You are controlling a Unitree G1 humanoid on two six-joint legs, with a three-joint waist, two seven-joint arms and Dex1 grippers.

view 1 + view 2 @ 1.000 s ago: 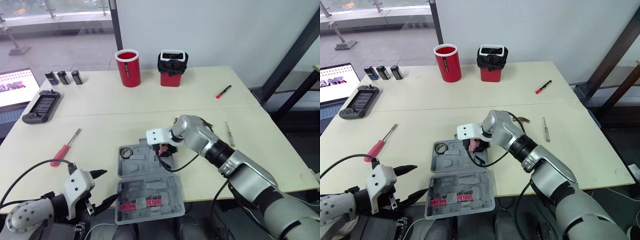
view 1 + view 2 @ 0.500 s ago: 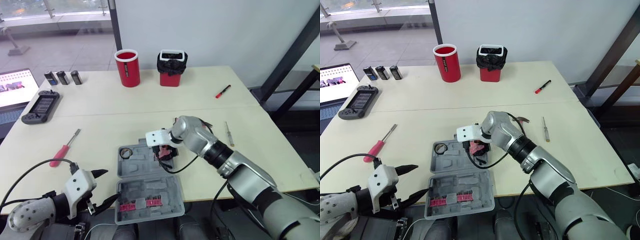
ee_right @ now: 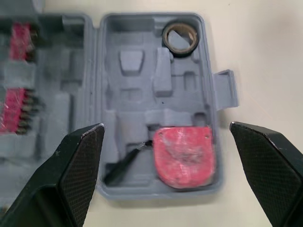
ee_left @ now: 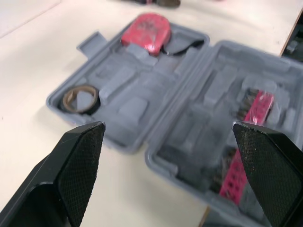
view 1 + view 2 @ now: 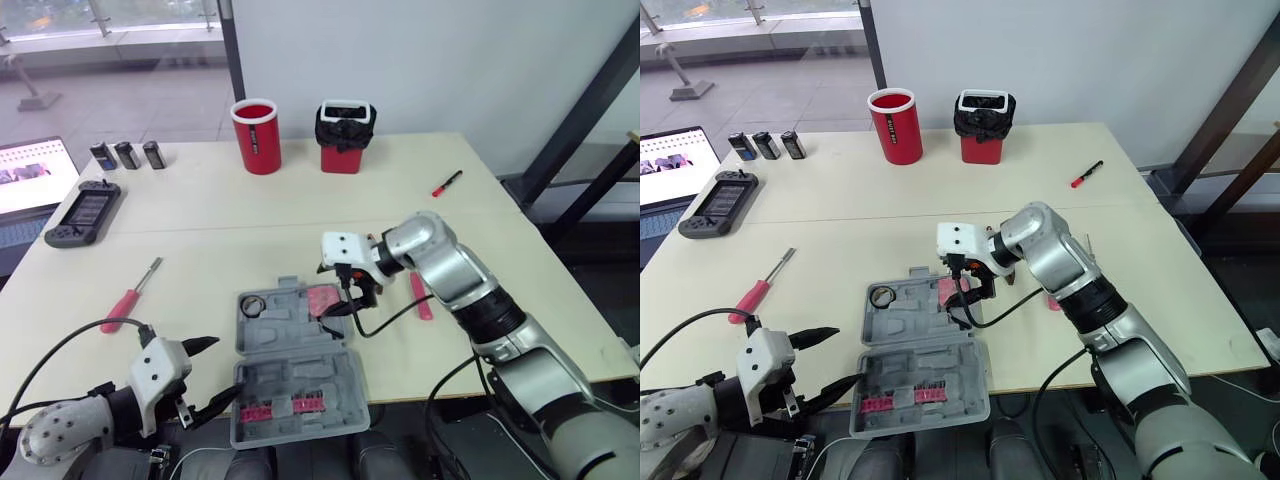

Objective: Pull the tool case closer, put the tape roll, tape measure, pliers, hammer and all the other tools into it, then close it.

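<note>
Cream table (image 5: pixel 200 200), windows beyond. Nearest, the left gripper (image 5: pixel 213 372) hovers empty, jaws spread, beside the open tool case (image 5: pixel 285 335). The tape roll (image 5: pixel 253 303) and tape measure (image 5: pixel 323 298) sit in its far pockets. The right gripper (image 5: pixel 355 290) hangs over the tape measure, jaws spread, empty. Judgement: loading step. The next move calls for the right gripper to close over the tape measure.

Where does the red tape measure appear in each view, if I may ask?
Left eye view: the tape measure lies in the tool case's far right corner.
Right eye view: the tape measure, same far right corner.
Left wrist view: tape measure, in a corner pocket of the case.
Right wrist view: tape measure, same corner pocket.
Shared landmark: the tape roll, in the other far corner of the same half.
</note>
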